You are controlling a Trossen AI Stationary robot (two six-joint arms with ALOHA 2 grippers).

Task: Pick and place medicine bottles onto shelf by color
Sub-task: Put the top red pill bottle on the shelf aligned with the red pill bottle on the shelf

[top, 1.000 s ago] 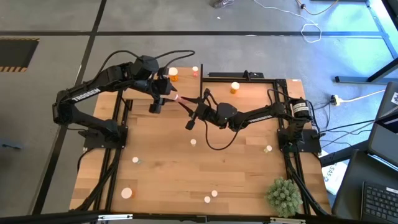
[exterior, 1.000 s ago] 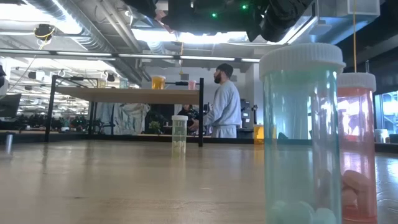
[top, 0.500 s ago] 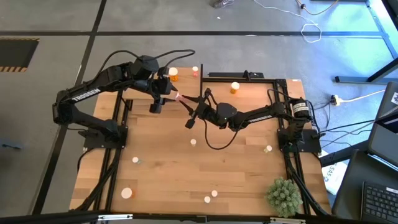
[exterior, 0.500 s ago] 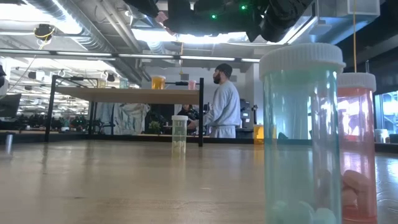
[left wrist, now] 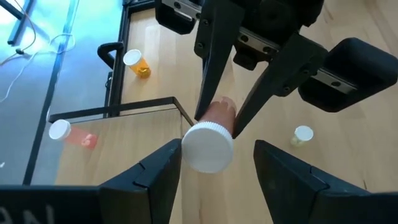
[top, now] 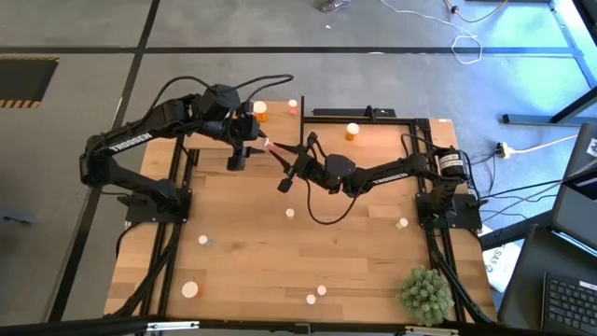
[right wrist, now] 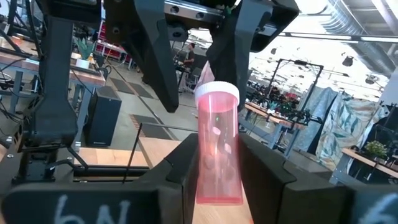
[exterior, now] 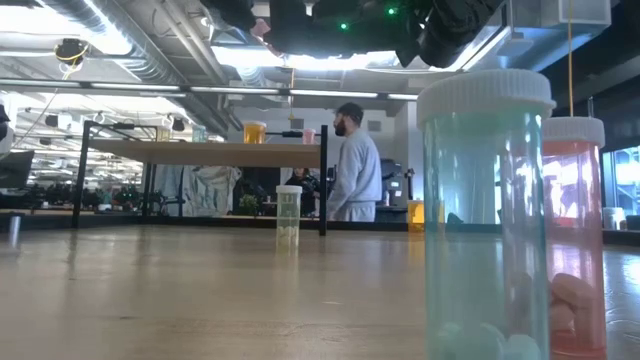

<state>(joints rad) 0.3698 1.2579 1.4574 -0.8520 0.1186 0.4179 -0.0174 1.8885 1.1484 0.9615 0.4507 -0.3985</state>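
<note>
A reddish medicine bottle with a white cap hangs in the air over the table's far middle. My right gripper is shut on it. My left gripper faces it, open, with one finger on each side of the cap. The shelf stands at the far edge and carries an orange bottle and a pink one. Several more bottles stand upright on the tabletop, among them a pale green one. My right gripper pinches the bottle's lower body between its two fingers, coming about level from the table's right. The bottle lies along the fingers with its cap pointing away toward my left gripper, lifted clear of the table. My left gripper has one fingertip close against the cap's rim; whether it touches I cannot tell.
A large green bottle and a red one stand near the front edge. An orange bottle stands at the far right. A spiky green plant ball sits at the near right corner. A person stands in the room behind.
Both hands have stayed in place with the bottle held between them. My left gripper has rolled slightly about the line it points along. The person in the room behind has stepped a little to the left.
</note>
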